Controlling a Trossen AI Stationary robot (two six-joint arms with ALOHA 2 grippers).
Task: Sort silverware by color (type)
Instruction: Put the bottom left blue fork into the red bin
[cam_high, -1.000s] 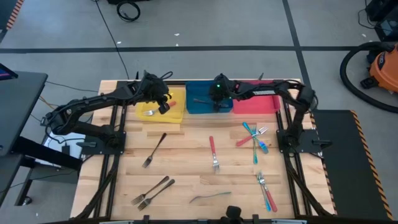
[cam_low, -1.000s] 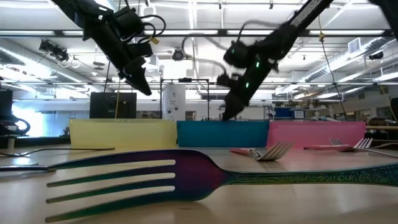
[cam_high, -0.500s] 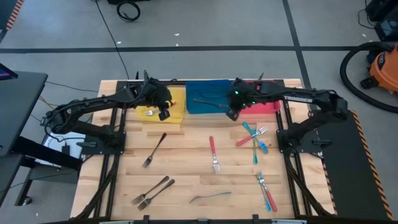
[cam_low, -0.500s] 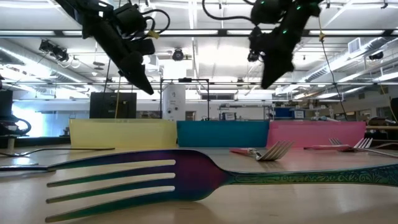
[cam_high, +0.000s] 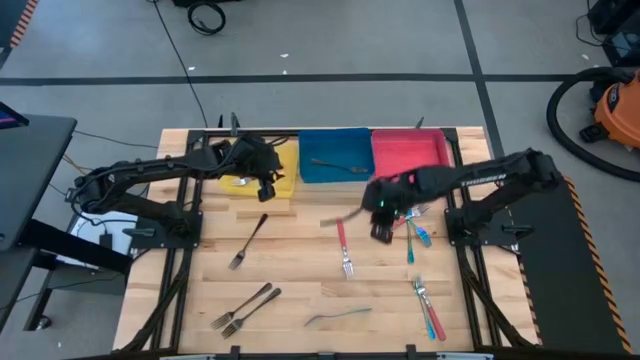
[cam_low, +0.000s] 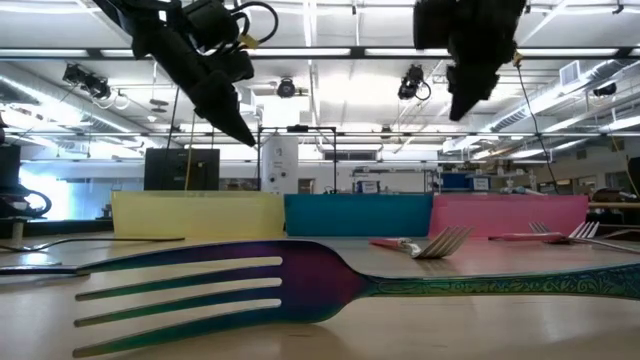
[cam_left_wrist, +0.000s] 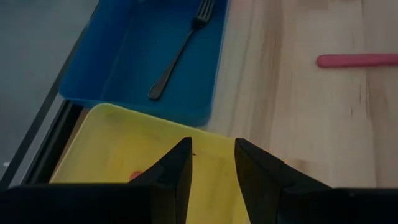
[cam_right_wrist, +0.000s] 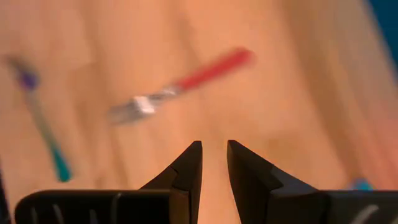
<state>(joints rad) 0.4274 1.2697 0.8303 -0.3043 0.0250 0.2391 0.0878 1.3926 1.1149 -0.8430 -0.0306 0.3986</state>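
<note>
R gripper (cam_high: 381, 222) hangs over table centre w/ fingers parted, empty, just right of a red-handled fork (cam_high: 343, 247). L gripper (cam_high: 266, 187) sits over yellow bin (cam_high: 283, 180), fingers apart, nothing held. One dark fork (cam_high: 335, 164) lies in blue bin (cam_high: 345, 142).

A robotics lab or workshop: a wooden bench (cam_high: 300, 250) stands on a grey concrete floor (cam_high: 330, 40) marked with dark lines, a shop vacuum (cam_high: 610, 110) sits nearby, and beyond are ceiling strip lights (cam_low: 330, 95) and equipment racks (cam_low: 185, 165).
</note>
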